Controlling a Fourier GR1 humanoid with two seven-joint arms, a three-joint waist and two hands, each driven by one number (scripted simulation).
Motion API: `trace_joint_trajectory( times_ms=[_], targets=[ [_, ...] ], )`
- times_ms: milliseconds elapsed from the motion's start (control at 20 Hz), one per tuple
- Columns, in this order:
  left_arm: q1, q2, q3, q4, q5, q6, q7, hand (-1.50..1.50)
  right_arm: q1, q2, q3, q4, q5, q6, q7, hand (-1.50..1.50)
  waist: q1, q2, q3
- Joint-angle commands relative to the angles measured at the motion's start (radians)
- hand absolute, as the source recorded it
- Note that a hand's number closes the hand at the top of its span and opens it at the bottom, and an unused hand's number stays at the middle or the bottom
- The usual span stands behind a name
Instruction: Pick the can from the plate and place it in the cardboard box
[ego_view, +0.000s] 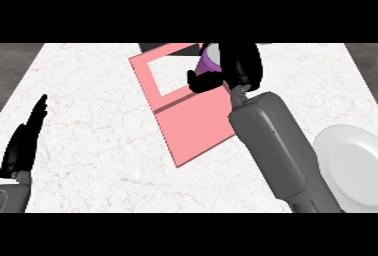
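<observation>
A purple can with a pale top (209, 61) is held at the top of the head view, with my right hand (238, 67) curled round it above the open pink box (193, 117). The box lies tilted on the white marble counter, its square opening (171, 75) just left of the can. Most of the can is hidden by the black fingers. The white plate (347, 165) sits at the right edge with nothing on it. My left hand (23, 140) rests at the left edge, fingers straight and pointing up.
A white marble counter (96, 110) spans the view, with darker floor beyond its left and right edges. My right forearm (277, 150) crosses from the lower right, between the box and the plate.
</observation>
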Motion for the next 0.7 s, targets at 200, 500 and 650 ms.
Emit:
trace_joint_trajectory(
  times_ms=[200, 500, 650],
  targets=[
    [-0.013, -0.056, -0.035, 0.005, -0.056, 0.047, -0.013, 0.0, -0.2, 0.006, -0.041, 0.473, -0.026, -0.186, -0.064, 1.5, 0.009, 0.005, 0.0],
    [-0.024, 0.007, 0.003, -0.016, -0.006, -0.041, -0.002, 0.0, -0.239, 0.006, -0.087, 0.674, -0.233, -0.285, -0.114, -1.5, 0.044, 0.013, 0.001],
    [-0.036, -0.017, 0.005, 0.024, -0.011, -0.029, -0.021, 0.0, -0.233, 0.006, -0.043, 0.741, -0.31, -0.364, -0.209, -1.5, 0.04, 0.011, 0.0]
  ],
)
